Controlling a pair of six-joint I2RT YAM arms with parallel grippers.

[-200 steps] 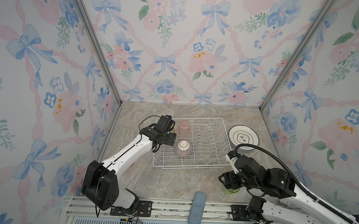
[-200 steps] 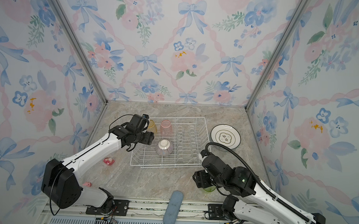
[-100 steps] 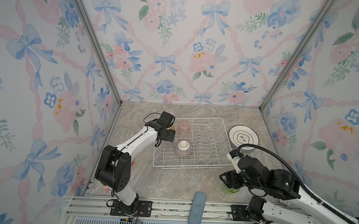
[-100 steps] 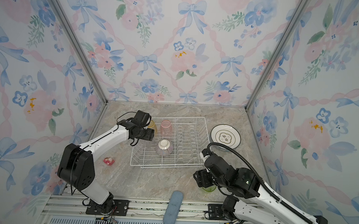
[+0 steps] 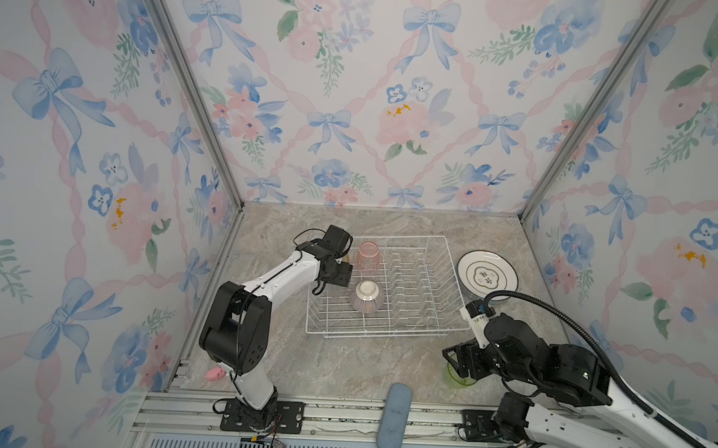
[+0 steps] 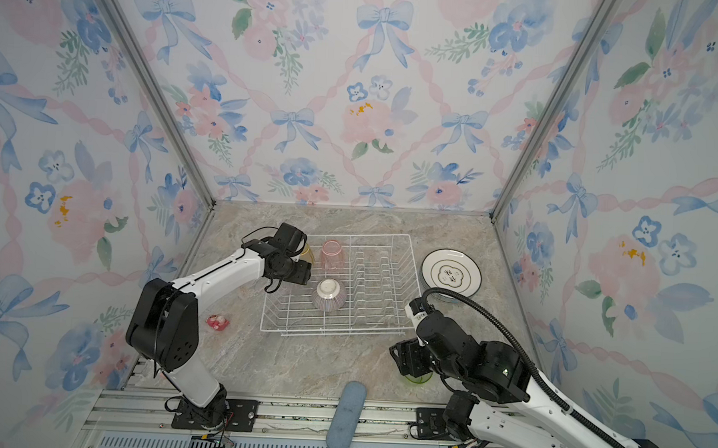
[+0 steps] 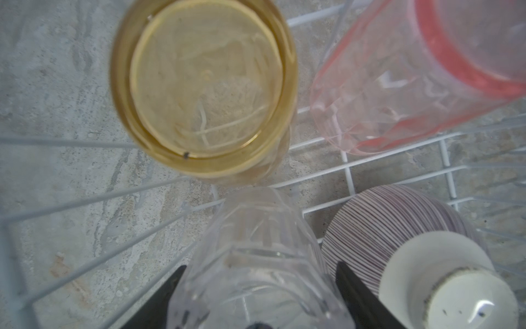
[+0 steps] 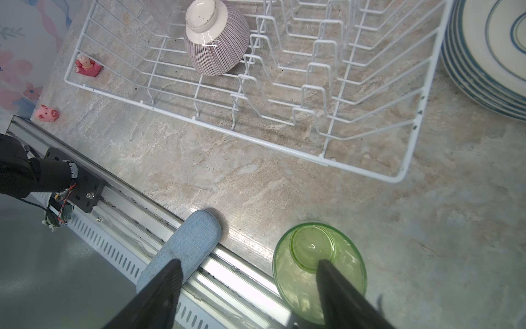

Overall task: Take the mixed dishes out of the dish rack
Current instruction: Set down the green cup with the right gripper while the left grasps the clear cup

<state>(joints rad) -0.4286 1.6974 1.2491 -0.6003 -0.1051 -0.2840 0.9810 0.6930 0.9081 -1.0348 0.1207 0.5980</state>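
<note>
The white wire dish rack (image 5: 390,333) holds upside-down dishes at its left end: a yellow tumbler (image 7: 205,85), a pink tumbler (image 5: 368,255), a clear tumbler (image 7: 256,256) and a striped bowl (image 5: 366,296). My left gripper (image 7: 260,284) reaches down into that corner, its fingers against both sides of the clear tumbler, which stands on the rack floor. Right of the rack is a stack of plates (image 5: 487,276). A green tumbler (image 8: 310,250) stands on the table's front right. My right gripper (image 8: 247,273) hangs open just above it, holding nothing.
A blue padded roll (image 5: 394,418) lies over the front rail near the green tumbler. Two small pink figures sit left of the rack, one (image 6: 218,322) by its front corner and a pig (image 8: 47,114) at the table's front edge. The plate prongs (image 8: 313,71) stand bare.
The left gripper has settled lower in the rack's left corner and its jaws have narrowed onto the clear tumbler. The right gripper has stayed open above the green tumbler.
</note>
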